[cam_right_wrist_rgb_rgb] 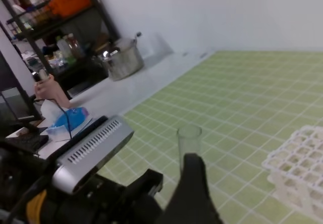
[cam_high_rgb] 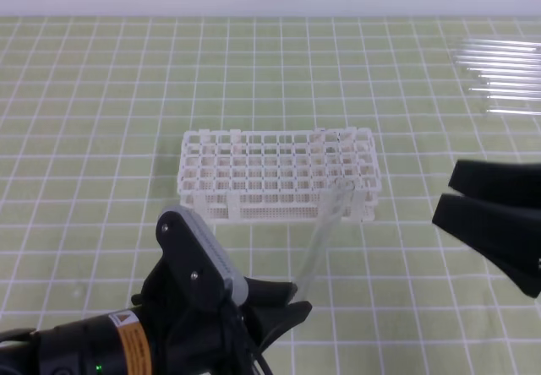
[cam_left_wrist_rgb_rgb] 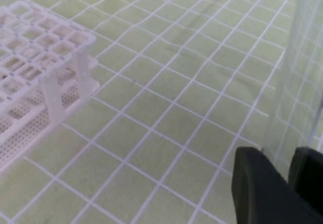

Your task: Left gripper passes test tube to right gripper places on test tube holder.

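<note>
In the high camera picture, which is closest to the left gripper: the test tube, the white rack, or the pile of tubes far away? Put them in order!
From the left gripper:
1. Test tube, held in its fingers, leaning up-right.
2. White rack, mid-table, just beyond.
3. Batch of spare tubes, far right corner.

Left gripper (cam_high_rgb: 292, 301) clamped low (front-left), right gripper (cam_high_rgb: 448, 196) parted.

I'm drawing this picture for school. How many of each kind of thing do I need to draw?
Black two-fingered robot pincers: 2, the left pincer and the right pincer
White plastic lattice rack: 1
Clear glass test tube, held by the left pincer: 1
Bunch of spare clear tubes, too blurry to count singly: 1
Total: 5
</note>
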Available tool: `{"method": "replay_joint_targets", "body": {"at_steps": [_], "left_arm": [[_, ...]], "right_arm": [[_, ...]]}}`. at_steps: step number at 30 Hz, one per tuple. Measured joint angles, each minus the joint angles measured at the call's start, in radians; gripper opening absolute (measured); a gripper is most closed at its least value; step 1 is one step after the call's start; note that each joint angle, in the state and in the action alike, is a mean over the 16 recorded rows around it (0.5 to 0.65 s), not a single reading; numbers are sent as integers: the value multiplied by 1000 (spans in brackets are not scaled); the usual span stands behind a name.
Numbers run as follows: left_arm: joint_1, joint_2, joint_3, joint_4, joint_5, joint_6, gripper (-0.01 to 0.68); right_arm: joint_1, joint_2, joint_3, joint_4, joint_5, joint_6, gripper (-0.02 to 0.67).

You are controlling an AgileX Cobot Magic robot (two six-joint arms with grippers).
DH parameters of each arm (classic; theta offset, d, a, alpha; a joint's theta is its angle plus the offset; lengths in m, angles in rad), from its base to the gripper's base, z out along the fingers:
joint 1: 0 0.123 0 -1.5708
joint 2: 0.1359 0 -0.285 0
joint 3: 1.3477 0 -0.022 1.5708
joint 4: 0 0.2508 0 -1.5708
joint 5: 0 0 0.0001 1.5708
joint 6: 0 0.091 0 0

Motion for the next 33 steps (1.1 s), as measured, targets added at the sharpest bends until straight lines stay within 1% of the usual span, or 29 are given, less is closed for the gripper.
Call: {"method": "replay_joint_targets", "body": {"at_steps": [3, 6, 12, 24, 27, 28, 33], "left_arm": [[0, 0, 0, -11, -9, -1, 10], [1, -1, 0, -21, -20, -1, 10], [0, -1, 0, -39, -39, -2, 22], [0, -1, 0, -45, -67, -2, 10], [0, 0, 0, -44, -65, -2, 22], [0, 0, 0, -44, -67, -2, 16], [-1, 1, 0, -42, -78, -1, 33]], "right_arm": [[3, 53, -34, 1, 38, -51, 481], [13, 79, -64, 2, 58, -86, 513], [71, 100, -114, 2, 64, -135, 522], [261, 200, -190, 1, 12, -184, 523], [290, 232, -210, 1, -3, -187, 523], [297, 241, -216, 1, -7, -188, 523], [316, 279, -246, 1, -19, -189, 523]]}}
